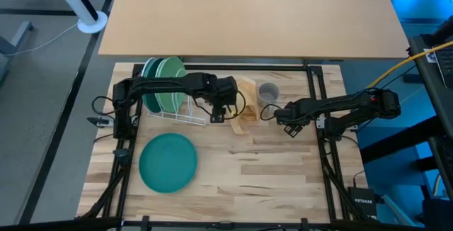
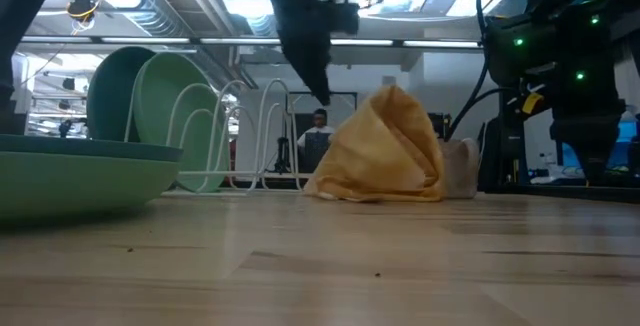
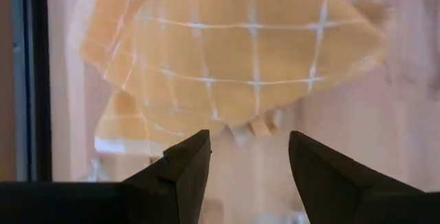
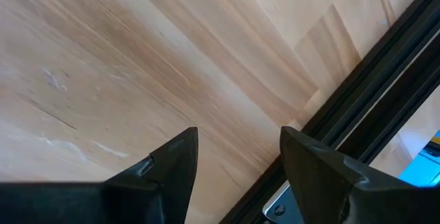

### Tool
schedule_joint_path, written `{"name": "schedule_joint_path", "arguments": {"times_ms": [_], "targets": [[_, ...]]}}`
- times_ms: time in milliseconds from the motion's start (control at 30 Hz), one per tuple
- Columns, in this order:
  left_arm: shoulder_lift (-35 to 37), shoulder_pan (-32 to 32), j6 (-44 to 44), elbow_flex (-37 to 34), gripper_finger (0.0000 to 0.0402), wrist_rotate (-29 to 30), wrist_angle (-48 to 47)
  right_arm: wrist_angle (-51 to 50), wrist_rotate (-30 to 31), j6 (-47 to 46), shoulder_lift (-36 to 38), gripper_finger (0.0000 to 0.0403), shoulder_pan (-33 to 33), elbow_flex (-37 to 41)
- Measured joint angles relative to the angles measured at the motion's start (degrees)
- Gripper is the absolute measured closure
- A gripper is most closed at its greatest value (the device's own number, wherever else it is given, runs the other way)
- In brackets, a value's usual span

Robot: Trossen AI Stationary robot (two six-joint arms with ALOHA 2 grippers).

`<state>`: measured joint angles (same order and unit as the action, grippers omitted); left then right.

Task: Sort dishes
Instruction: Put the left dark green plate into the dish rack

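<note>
1. In the high view, the teal plate (image 1: 168, 161) is lying flat at the lower left of the wooden table (image 1: 269, 174). Two more plates (image 1: 164, 82), one teal and one lighter green, are standing on edge in the white wire rack (image 1: 177, 114) at the upper left of the table.
2. The grey mug (image 1: 267, 92) is standing upright at upper centre, just beside the crumpled yellow checked cloth (image 1: 244, 103). In the low view the cloth is hiding only the left part of the mug.
3. The left gripper (image 1: 225, 110) is hovering at centre frame, between the rack and the cloth. Its fingers (image 3: 180, 176) are showing a moderate gap with nothing between them.
4. The right gripper (image 1: 289, 120) is hanging over bare table right of centre. Its fingers (image 4: 168, 172) are likewise parted and empty.
5. Handling judgement: the plates are probably rigid, smooth and fairly light, so a flat-lying plate is offering only its raised rim as a pinch point, and it may slide on the wood.
6. The mug is likely stiff and light. Its wall or handle is giving the surest hold.
7. The soft cloth is crowding the mug's left side, so an approach from the right appears cleaner.
</note>
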<state>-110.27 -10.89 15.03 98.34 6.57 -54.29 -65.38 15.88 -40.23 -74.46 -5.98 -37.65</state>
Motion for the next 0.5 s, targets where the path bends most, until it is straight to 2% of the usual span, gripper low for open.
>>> {"name": "schedule_joint_path", "arguments": {"times_ms": [200, 367, 400, 500], "targets": [[0.79, 3.04, -5.83, 5.5, 0.0217, 0.05, -16.59, 0.77, 0.0, 0.0, 0.0, 0.0192, 0.0, 0.0], [1.53, 7.35, -13.72, 5.12, 0.0225, -0.18, -35.01, 1.03, 0.0, 0.02, 0.0, 0.0192, 0.0, 0.0], [1.52, 8.4, -15.4, 4.39, 0.0227, -0.18, -36.48, 1.07, 0.0, 0.02, 0.0, 0.0192, 0.0, 0.0], [2.92, 11.76, -18.63, 0.2, 0.0231, -0.38, -32.38, 1.4, 0.02, 0.03, 0.0, 0.0192, 0.0, 0.0]]}}
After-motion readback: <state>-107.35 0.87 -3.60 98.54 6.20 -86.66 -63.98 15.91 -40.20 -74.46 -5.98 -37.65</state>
